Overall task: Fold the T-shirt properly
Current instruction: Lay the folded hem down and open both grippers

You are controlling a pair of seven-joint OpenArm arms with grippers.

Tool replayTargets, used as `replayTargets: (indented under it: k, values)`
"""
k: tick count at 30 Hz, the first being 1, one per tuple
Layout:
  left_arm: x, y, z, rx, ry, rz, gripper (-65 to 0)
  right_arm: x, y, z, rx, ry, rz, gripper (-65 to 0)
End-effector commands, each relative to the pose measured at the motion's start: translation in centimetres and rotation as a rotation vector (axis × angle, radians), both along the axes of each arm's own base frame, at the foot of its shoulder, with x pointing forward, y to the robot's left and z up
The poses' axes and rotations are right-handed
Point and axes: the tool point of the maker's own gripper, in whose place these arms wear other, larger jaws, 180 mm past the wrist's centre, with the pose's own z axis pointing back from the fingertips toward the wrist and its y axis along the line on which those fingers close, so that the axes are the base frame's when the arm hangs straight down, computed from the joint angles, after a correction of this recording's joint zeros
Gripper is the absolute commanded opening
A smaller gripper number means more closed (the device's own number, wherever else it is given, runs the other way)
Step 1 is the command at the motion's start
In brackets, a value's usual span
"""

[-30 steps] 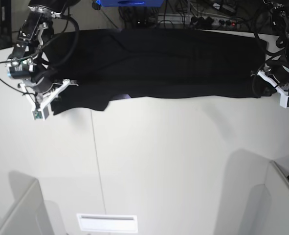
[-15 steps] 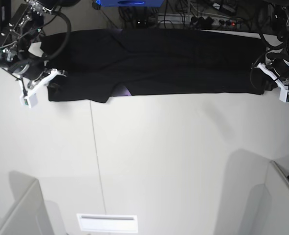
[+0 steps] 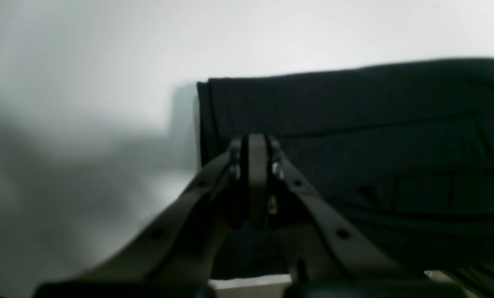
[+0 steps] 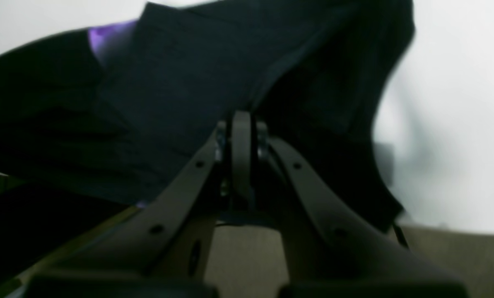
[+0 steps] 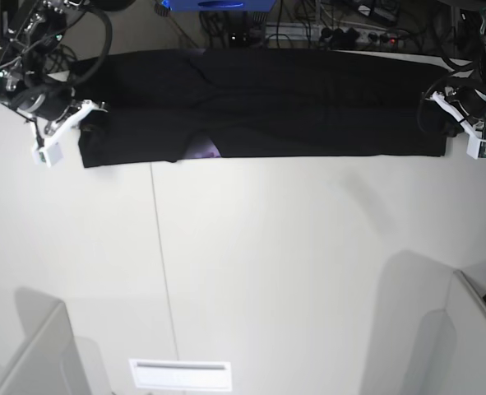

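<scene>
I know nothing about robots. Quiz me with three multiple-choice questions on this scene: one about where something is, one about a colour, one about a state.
1. Where does the T-shirt lie on the table?
A. Along the far edge
B. In the middle
C. At the near edge

2. What colour peeks out at the shirt's near hem?
A. Green
B. Purple
C. Yellow

3. How do the two pincers stand?
A. Both wide open
B. One open, one shut
C. Both shut

Answers:
1. A, the base view shows the shirt stretched as a long band at the table's far side.
2. B, a small purple patch shows at the hem.
3. C, the left pincer and the right pincer each show their jaws pressed together at the shirt's ends.
</scene>
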Motion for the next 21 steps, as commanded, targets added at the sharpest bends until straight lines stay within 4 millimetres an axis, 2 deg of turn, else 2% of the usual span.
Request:
replayTargets:
  k: [1, 7, 21]
  values:
    - [0.2, 0.3, 0.8, 0.021, -0.020, -0.014, -65.0, 0.4, -0.3, 0.6, -0.009, -0.028, -0.001, -65.0]
    - [-1.0, 0.3, 0.1, 0.020, 0.017, -0.013, -65.0, -0.5, -0.4, 0.0, -0.007, 0.001, -0.003, -65.0]
    - [-1.1, 0.4, 0.0, 0.017, 0.021, -0.006, -65.0, -0.8, -0.4, -0.7, 0.009, 0.028, -0.011, -65.0]
